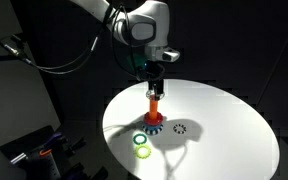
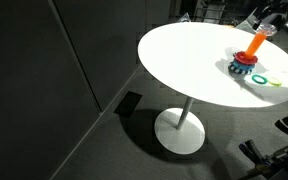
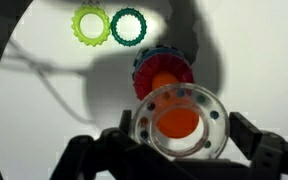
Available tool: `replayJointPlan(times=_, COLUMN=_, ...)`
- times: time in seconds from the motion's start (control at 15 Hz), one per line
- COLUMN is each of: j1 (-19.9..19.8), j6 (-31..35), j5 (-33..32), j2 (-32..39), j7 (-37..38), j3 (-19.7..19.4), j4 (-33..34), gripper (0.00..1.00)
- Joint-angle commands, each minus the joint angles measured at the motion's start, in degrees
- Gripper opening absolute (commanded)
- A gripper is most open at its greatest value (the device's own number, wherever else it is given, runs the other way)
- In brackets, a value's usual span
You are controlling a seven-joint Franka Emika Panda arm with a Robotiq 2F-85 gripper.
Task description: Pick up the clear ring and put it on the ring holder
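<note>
The clear ring point(image 3: 149, 130) is clamped in the gripper point(image 3: 181, 126) directly over the ring holder point(image 3: 164, 70), whose orange peg shows through the ring's hole. A yellow-green ring point(image 3: 89, 22) and a dark green ring point(image 3: 128, 25) lie side by side on the worktop point(image 1: 234, 120).

In the wrist view the clear ring point(image 3: 179, 122) covers much of the ring holder point(image 3: 164, 72), and the jaws run off the bottom edge. In an exterior view the gripper point(image 2: 267, 24) is cropped at top right.

Dim room, glaring spotlit table point(image 1: 234, 120)
</note>
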Motion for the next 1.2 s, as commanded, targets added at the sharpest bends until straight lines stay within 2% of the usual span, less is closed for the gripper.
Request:
replayJointPlan(times=0.0, j1=-0.39, j6=-1.90, j5=0.87, j2=1.73, j7=0.20, j3=0.32, j4=2.45, gripper=0.70)
replayJointPlan(times=0.33, j1=-0.44, j6=-3.01, j5=1.38, j2=2.79, j7=-0.39, j3=0.57, j4=2.74, gripper=0.70)
replayJointPlan(times=0.4, j1=-0.46, j6=-3.38, j5=1.48, j2=2.89, j7=-0.53, j3=0.62, j4=2.79, gripper=0.74)
replayJointPlan(times=0.47, j1=-0.49, j6=-3.95, j5=1.64, j2=2.96, j7=-0.71, j3=0.67, j4=2.89, gripper=0.99)
replayJointPlan(times=1.13, j1=-0.22, j6=-9.64, j5=2.07, j2=0.19, j7=-4.77, j3=1.89, j4=0.92, gripper=1.00)
